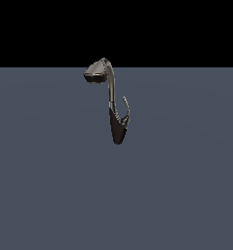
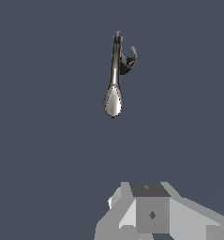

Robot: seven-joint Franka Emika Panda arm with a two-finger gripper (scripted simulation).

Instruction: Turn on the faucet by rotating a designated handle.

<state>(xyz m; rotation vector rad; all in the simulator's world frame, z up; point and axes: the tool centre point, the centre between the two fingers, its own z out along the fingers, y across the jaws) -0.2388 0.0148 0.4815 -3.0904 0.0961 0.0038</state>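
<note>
The faucet (image 1: 111,93) stands on the grey floor, with a dark cone base, a slim curved neck and a flared spray head pointing to the exterior view's left. The handle (image 1: 126,109) is a thin silver hook rising from the base on the exterior view's right. In the wrist view I see the faucet (image 2: 114,79) from above, and the handle (image 2: 133,53) curls beside its neck. My gripper (image 2: 151,206) shows only as grey blocks at the frame's edge, well apart from the faucet and touching nothing. Its fingers are not clear. The arm is out of the exterior view.
A flat grey floor (image 1: 49,185) surrounds the faucet on all sides. Behind it is a black background. No other objects show.
</note>
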